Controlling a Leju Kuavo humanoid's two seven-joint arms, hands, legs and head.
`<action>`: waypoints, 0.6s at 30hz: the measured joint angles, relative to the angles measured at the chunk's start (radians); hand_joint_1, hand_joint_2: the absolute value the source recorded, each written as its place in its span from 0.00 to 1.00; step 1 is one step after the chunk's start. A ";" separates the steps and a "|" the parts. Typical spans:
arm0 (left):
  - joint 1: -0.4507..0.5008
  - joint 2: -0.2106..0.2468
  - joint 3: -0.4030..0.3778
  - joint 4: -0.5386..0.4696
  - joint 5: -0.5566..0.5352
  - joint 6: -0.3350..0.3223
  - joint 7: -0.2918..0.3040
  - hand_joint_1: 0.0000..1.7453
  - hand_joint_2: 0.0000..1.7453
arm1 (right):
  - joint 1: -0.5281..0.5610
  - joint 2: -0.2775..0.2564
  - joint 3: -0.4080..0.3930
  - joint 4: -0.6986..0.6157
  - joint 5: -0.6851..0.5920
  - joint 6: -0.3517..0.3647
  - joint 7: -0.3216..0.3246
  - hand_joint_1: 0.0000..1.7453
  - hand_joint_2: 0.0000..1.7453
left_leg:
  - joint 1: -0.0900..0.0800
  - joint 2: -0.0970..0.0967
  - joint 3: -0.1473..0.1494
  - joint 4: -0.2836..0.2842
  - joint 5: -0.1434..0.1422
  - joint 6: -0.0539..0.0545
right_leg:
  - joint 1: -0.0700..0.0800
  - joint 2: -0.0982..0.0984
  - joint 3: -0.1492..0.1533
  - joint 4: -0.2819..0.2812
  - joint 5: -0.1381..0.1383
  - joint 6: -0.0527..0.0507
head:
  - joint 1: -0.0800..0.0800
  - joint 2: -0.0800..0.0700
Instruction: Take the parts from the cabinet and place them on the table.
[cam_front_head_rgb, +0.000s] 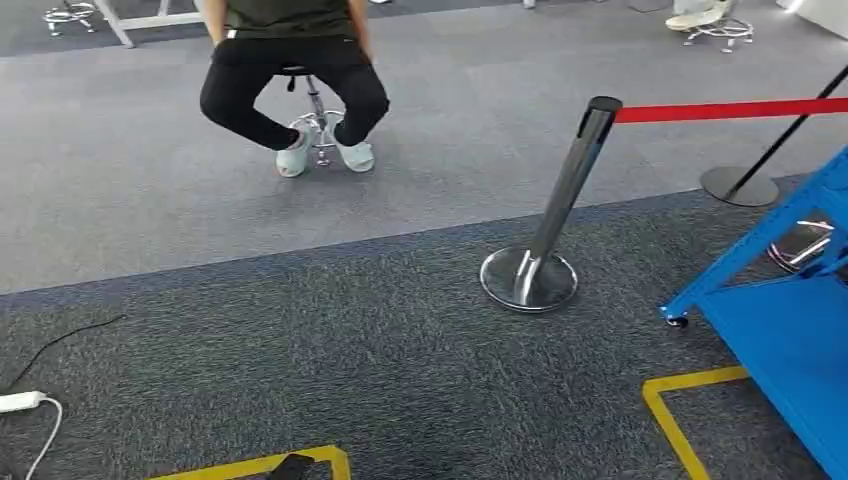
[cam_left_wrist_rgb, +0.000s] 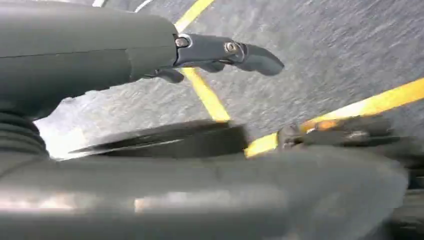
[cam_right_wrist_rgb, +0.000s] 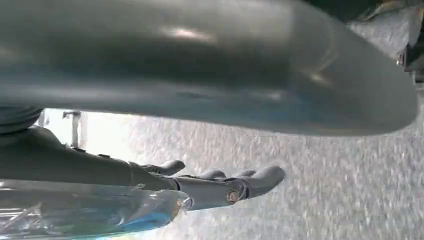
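Head view: grey carpet floor (cam_front_head_rgb: 300, 340) seen, marked w/ yellow tape lines (cam_front_head_rgb: 672, 405). A chrome stanchion post (cam_front_head_rgb: 560, 215) w/ red belt (cam_front_head_rgb: 730, 110) is seen mid-right; a blue cart (cam_front_head_rgb: 790, 320) is cut off at the right edge. A person (cam_front_head_rgb: 292, 70) is seated on a stool (cam_front_head_rgb: 318, 125) at the far side. A white power strip (cam_front_head_rgb: 20, 401) w/ cable is noted on the floor at left.

L wrist view: left hand (cam_left_wrist_rgb: 220, 52) is held over the carpet and tape, fingers extended, nothing in it.

R wrist view: right hand (cam_right_wrist_rgb: 220, 185) seen w/ fingers stretched out; a clear plastic bag (cam_right_wrist_rgb: 90, 215), apparently a bagged part, lies against its palm side. Whether it is gripped cannot be told; contents not resolved (blur).
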 joint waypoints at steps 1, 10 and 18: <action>0.004 0.000 0.002 0.000 0.002 -0.009 0.008 0.00 0.00 | 0.000 0.000 -0.006 0.000 -0.011 0.004 -0.002 0.00 0.00 | 0.000 -0.002 -0.005 -0.002 0.018 0.000 | 0.000 0.013 0.000 0.000 0.000 0.001 | 0.000 0.000; 0.010 -0.002 0.011 0.000 0.015 -0.023 0.014 0.00 0.00 | 0.003 -0.001 -0.027 0.000 -0.024 -0.031 -0.046 0.00 0.00 | 0.016 -0.070 0.115 -0.300 0.175 0.036 | -0.010 0.101 -0.027 0.002 0.016 0.047 | 0.000 0.000; 0.016 -0.002 0.015 0.000 0.013 -0.025 0.014 0.00 0.00 | 0.002 -0.001 -0.034 0.000 -0.028 -0.018 -0.057 0.00 0.00 | 0.002 0.051 0.121 -0.300 0.166 0.049 | -0.004 -0.041 -0.094 0.194 -0.072 0.054 | 0.021 0.000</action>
